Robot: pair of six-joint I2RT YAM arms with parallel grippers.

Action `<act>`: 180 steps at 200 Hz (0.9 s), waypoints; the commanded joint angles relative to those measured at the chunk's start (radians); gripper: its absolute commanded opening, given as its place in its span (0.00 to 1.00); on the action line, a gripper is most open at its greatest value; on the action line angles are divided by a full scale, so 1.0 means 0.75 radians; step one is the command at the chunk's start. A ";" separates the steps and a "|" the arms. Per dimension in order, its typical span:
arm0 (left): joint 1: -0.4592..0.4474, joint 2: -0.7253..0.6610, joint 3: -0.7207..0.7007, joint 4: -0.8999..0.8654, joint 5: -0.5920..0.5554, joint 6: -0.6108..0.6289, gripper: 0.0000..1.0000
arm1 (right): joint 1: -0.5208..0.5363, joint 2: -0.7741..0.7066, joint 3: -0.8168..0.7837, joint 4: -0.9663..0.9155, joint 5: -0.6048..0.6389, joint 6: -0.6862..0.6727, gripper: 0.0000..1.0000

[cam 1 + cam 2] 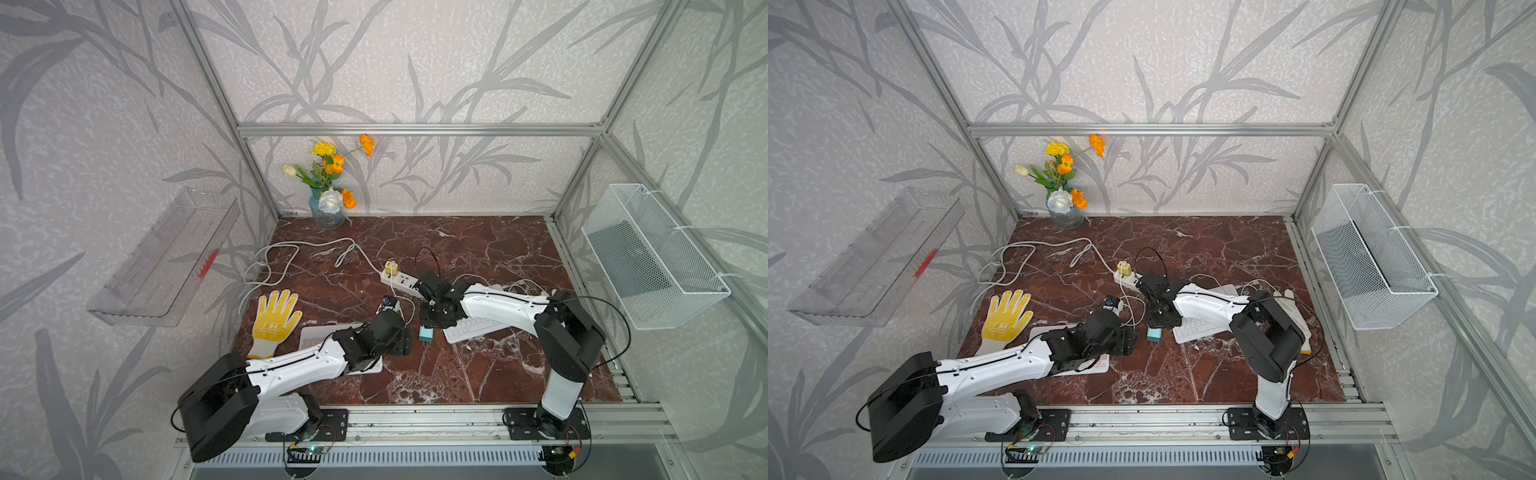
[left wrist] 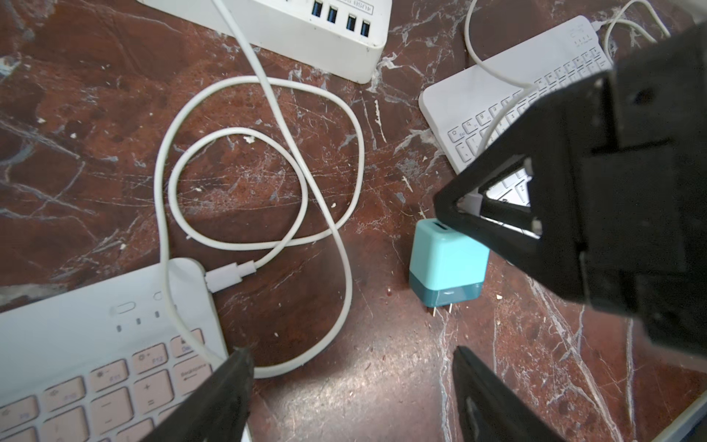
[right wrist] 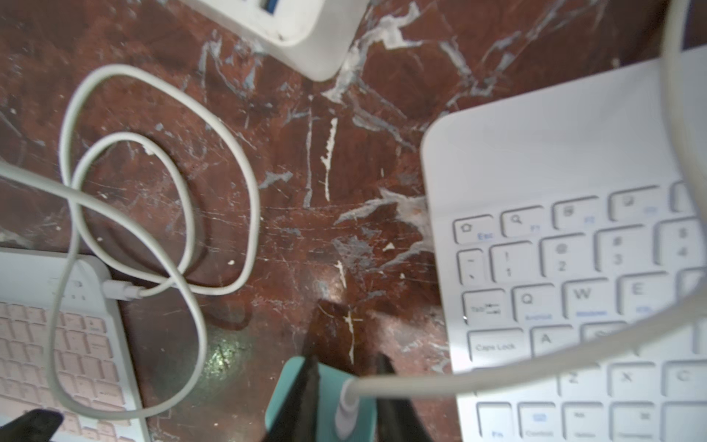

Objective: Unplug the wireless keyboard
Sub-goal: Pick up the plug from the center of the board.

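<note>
While the left tool (image 2: 352,352) hangs released near the charger (image 2: 445,264), the right tool (image 3: 347,358) straddles the plug (image 3: 346,405) in that charger, whether clenched I cannot tell; next probably calls for a firm clamp and a straight pull.

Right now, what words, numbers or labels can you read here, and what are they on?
"Esc", "Tab", "Caps Lock", "Q", "W", "A": keys of the white keyboard.
"4USB": upside down on the power strip; the rest is cut off.
Pink keyboard key legends: too faint to read.
Yellow glove mark: too small to read.
</note>
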 commanded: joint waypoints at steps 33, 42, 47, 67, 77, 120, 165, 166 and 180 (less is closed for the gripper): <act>-0.012 0.008 0.005 0.004 -0.033 0.010 0.81 | 0.013 0.030 0.033 -0.066 0.097 -0.028 0.10; -0.012 0.006 0.005 0.001 -0.029 0.018 0.82 | 0.013 0.036 0.043 -0.071 0.103 -0.045 0.09; -0.012 0.005 0.004 -0.001 -0.029 0.023 0.82 | 0.013 0.038 0.046 -0.073 0.106 -0.054 0.08; -0.012 0.000 0.008 0.001 -0.015 0.046 0.83 | 0.013 0.033 0.050 -0.068 0.094 -0.064 0.04; -0.013 -0.002 0.009 0.007 0.010 0.076 0.85 | 0.013 0.020 0.048 -0.057 0.071 -0.066 0.03; -0.012 -0.065 0.030 0.046 0.163 0.278 0.93 | -0.020 -0.103 -0.050 0.155 -0.150 -0.179 0.01; 0.055 -0.149 0.024 0.132 0.355 0.296 0.97 | -0.047 -0.298 -0.201 0.383 -0.282 -0.346 0.00; 0.059 -0.147 0.025 0.131 0.360 0.296 0.97 | -0.047 -0.301 -0.205 0.386 -0.286 -0.347 0.00; 0.092 -0.110 0.054 0.128 0.425 0.276 0.96 | -0.062 -0.355 -0.243 0.445 -0.323 -0.351 0.00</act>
